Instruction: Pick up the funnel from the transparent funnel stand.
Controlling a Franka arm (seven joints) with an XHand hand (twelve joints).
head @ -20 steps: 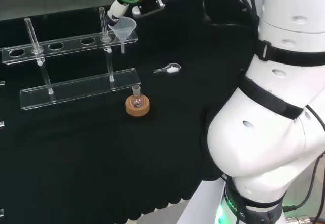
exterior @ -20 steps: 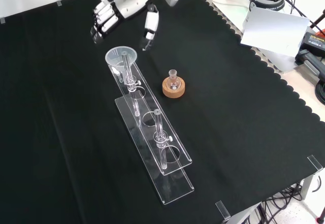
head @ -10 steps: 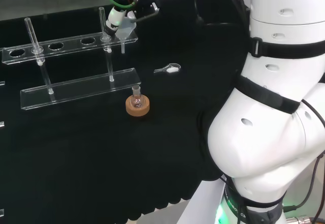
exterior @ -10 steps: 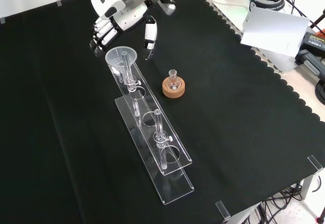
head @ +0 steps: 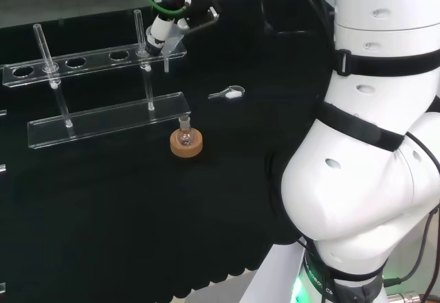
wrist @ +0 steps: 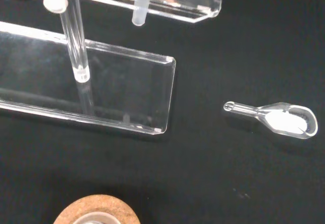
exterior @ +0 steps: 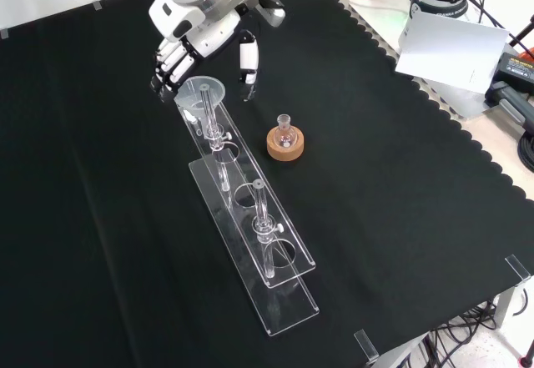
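The clear funnel (exterior: 200, 92) sits in the end hole of the transparent stand (exterior: 294, 305), its stem (head: 166, 63) hanging below the upper shelf (head: 96, 60). The black and white hand (exterior: 197, 32) is just beyond the funnel and open. Its fingers (exterior: 170, 64) reach down on one side of the rim and its thumb (exterior: 248, 57) on the other; I cannot tell whether they touch it. In the head view the hand (head: 169, 20) covers the funnel's cone. The wrist view looks down past the funnel stem (wrist: 139, 11) onto the stand's base plate (wrist: 111, 89).
A small round flask on a cork ring (exterior: 285, 141) stands beside the stand, seen too in the head view (head: 186, 143). A clear spoon with white powder (head: 230, 93) lies on the cloth (wrist: 284, 120). Two upright posts rise from the stand (head: 42, 47). The scalloped cloth edge (exterior: 467, 147) runs at the front view's right.
The hand has come down and closer to the funnel, its fingers and thumb now flanking the rim. In the head view it now covers the cone. Funnel, stand and flask have not moved.
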